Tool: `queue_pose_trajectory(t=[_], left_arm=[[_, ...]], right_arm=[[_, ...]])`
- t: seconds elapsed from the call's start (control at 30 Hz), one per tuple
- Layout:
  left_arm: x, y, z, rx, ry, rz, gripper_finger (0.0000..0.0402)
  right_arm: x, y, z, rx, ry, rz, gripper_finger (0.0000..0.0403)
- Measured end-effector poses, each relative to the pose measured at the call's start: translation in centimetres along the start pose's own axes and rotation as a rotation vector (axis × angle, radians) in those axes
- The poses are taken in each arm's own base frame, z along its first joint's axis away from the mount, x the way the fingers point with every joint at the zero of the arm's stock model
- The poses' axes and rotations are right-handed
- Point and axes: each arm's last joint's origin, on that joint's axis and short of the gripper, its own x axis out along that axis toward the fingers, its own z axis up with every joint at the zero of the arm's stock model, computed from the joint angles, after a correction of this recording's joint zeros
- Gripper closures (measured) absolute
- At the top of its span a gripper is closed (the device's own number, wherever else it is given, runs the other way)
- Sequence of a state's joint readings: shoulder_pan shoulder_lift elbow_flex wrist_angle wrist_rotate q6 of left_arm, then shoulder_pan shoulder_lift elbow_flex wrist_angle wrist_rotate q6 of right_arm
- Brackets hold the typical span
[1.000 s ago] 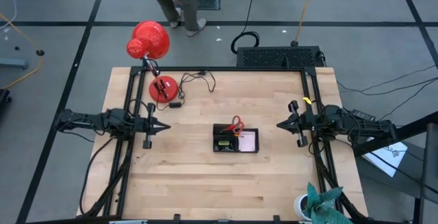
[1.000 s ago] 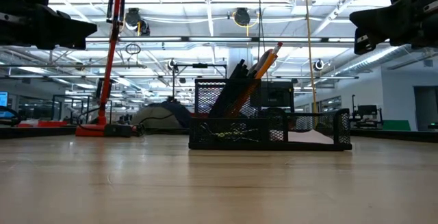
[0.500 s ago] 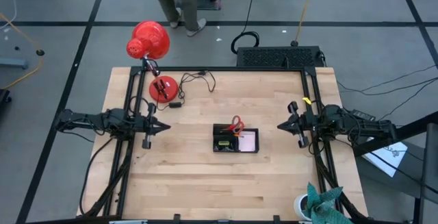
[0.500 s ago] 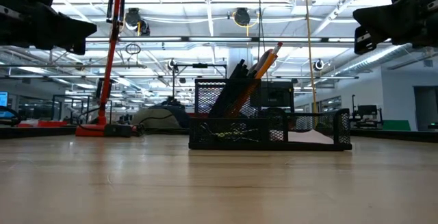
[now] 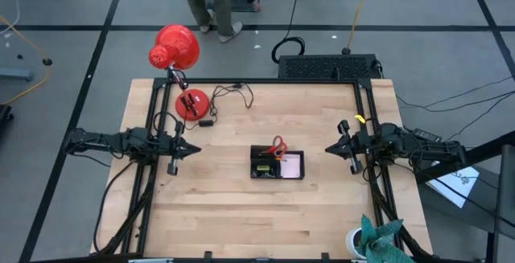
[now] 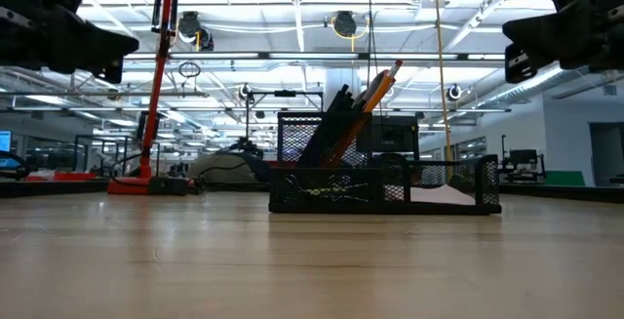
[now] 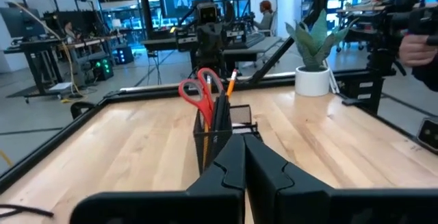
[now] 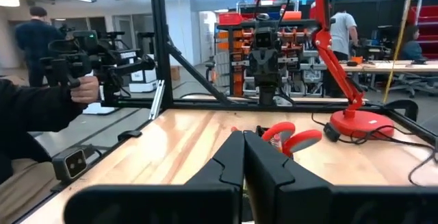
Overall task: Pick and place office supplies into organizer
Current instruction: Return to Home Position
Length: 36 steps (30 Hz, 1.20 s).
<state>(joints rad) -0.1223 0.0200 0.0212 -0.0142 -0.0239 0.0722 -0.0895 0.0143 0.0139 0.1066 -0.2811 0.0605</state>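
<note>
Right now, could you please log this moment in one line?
left gripper: shut, clear of organizer | right gripper: shut, clear of organizer | scissors: in organizer

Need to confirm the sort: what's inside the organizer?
Inside the organizer stand red-handled scissors, black pens and an orange pencil; a pink pad lies flat. Its mesh hides any smaller items below.

Red desk lamp [image 5: 178, 47], potted plant [image 5: 378, 239], wooden table [image 5: 241, 207]

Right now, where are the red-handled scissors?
High view: the scissors stand handles-up in the organizer at mid-table, beside the orange pencil.
</note>
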Motion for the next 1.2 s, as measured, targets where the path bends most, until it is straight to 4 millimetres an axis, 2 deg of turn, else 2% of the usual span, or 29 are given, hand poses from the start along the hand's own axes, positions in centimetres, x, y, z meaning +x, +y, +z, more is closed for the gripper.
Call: queue_pose_trajectory(t=[0.17, 0.43, 1.2], left_arm=[[0.16, 0.04, -0.20, 0.001, 0.025, 0.019, 0.0388], [0.31, 0.04, -0.23, 0.001, 0.026, 0.021, 0.0365], [0.31, 0.05, -0.15, 0.001, 0.018, 0.024, 0.0366]], right_arm=[[0.00, -0.09, -0.05, -0.012, 0.004, -0.031, 0.0403], [0.00, 0.05, -0.05, -0.001, 0.006, 0.019, 0.0403], [0.00, 0.10, -0.06, 0.034, 0.009, 0.035, 0.0403]])
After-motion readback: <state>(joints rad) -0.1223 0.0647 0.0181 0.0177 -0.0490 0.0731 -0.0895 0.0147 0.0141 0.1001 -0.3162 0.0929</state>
